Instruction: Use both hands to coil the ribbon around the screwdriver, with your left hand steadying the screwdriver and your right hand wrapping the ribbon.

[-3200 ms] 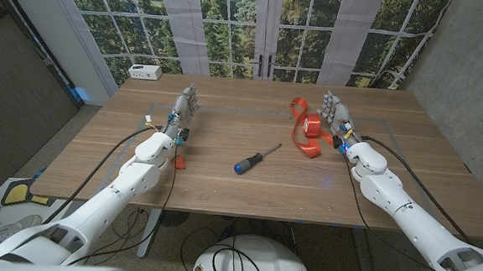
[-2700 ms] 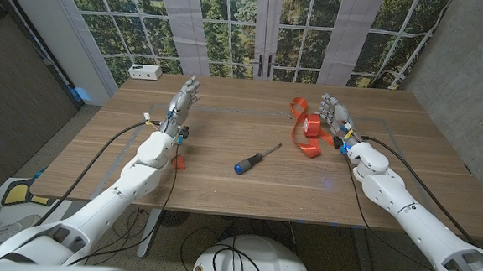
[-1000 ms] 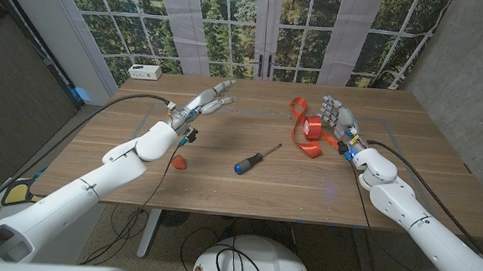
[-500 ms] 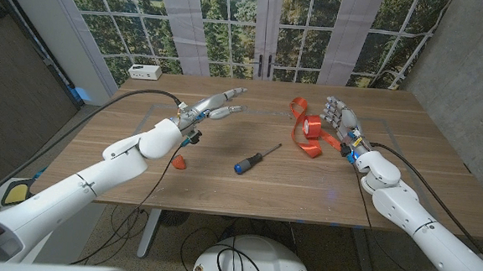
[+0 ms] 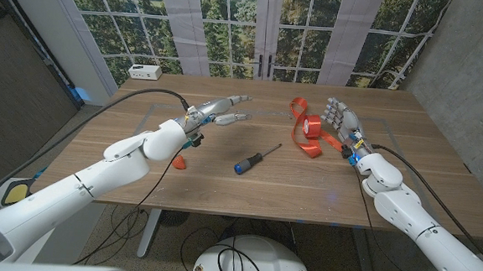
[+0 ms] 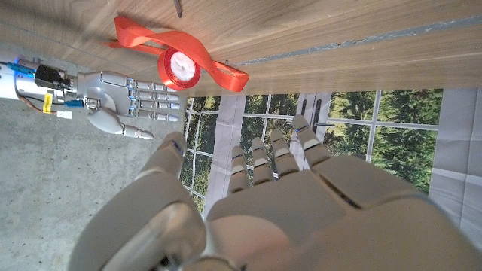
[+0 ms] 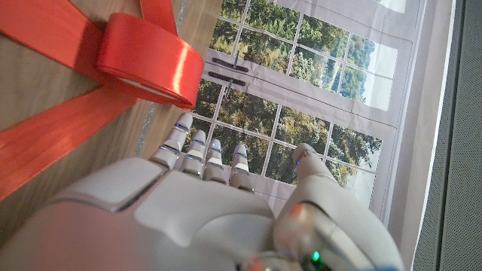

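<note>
At mid-bench the screwdriver (image 5: 256,159) is laid diagonally, handle nearest; the left hand (image 5: 219,111) (open, empty) is held beyond it, the right hand (image 5: 342,121), open, beside the ribbon (image 5: 307,129).

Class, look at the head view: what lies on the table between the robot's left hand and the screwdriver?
Nothing: between the left hand and the screwdriver the head view shows only bare wooden table.

glossy white arms with black cables, grey metallic left hand (image 5: 218,111) and right hand (image 5: 343,120), coloured wrist wires
</note>
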